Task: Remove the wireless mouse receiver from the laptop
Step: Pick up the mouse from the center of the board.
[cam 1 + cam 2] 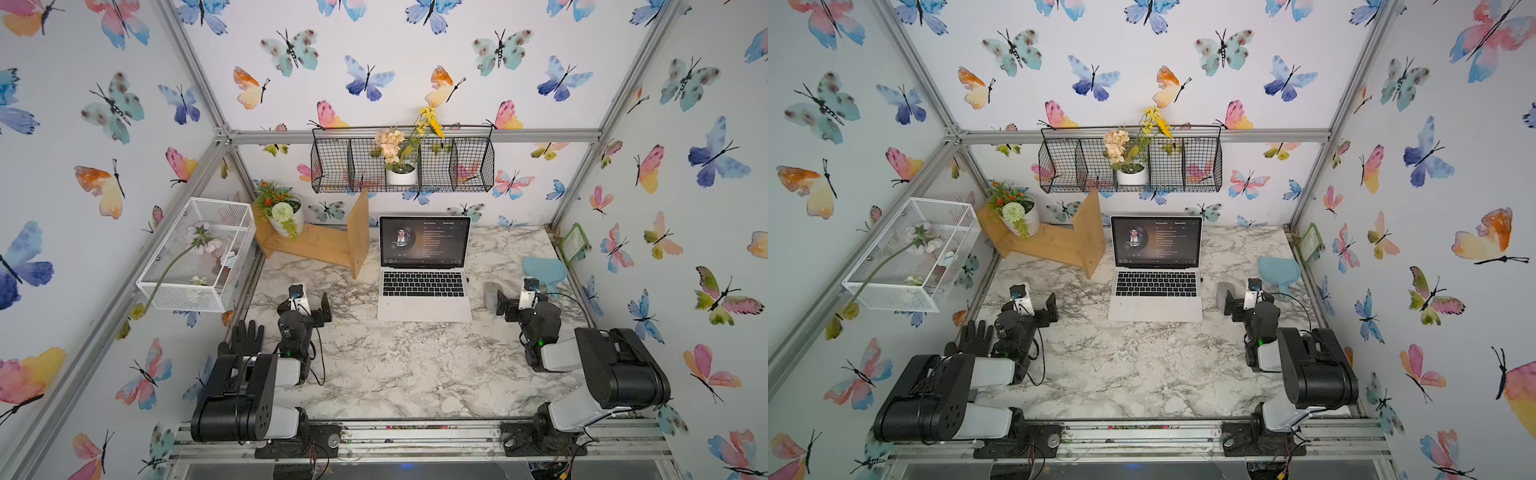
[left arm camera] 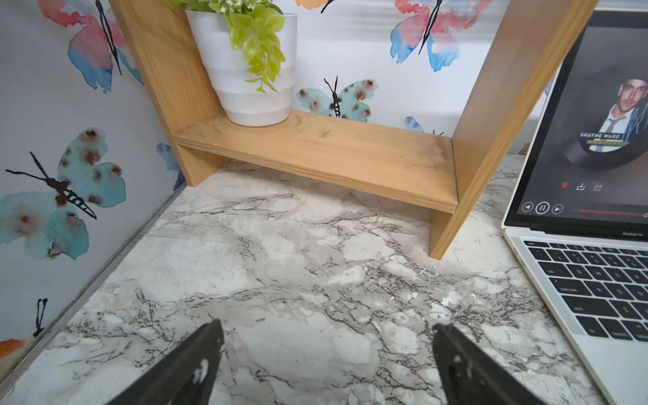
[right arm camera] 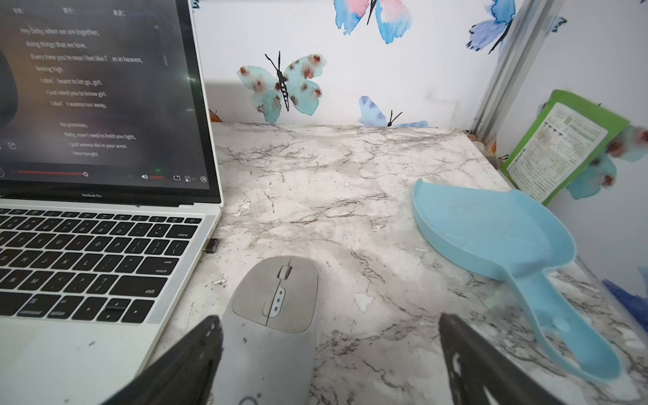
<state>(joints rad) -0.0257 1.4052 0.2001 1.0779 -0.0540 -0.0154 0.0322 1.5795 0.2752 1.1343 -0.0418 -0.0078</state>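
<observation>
The laptop (image 1: 424, 309) (image 1: 1154, 311) stands open at the middle back of the marble table, its screen lit. The wireless mouse receiver (image 3: 211, 245) (image 1: 467, 279) (image 1: 1201, 279) is a tiny black stub sticking out of the laptop's right side, level with the keyboard. My right gripper (image 3: 329, 319) (image 1: 519, 301) hovers open to the right of the laptop, short of the receiver, over the rear of a grey mouse (image 3: 277, 298). My left gripper (image 2: 328, 328) (image 1: 307, 303) is open over bare table left of the laptop (image 2: 617, 368), holding nothing.
A light-blue scoop (image 3: 491, 231) lies right of the mouse by the side wall. A wooden shelf (image 2: 315, 147) with a white plant pot (image 2: 245, 87) stands behind the left gripper. A black glove (image 1: 245, 336) lies near the left arm. A white mesh basket (image 1: 195, 253) hangs on the left wall.
</observation>
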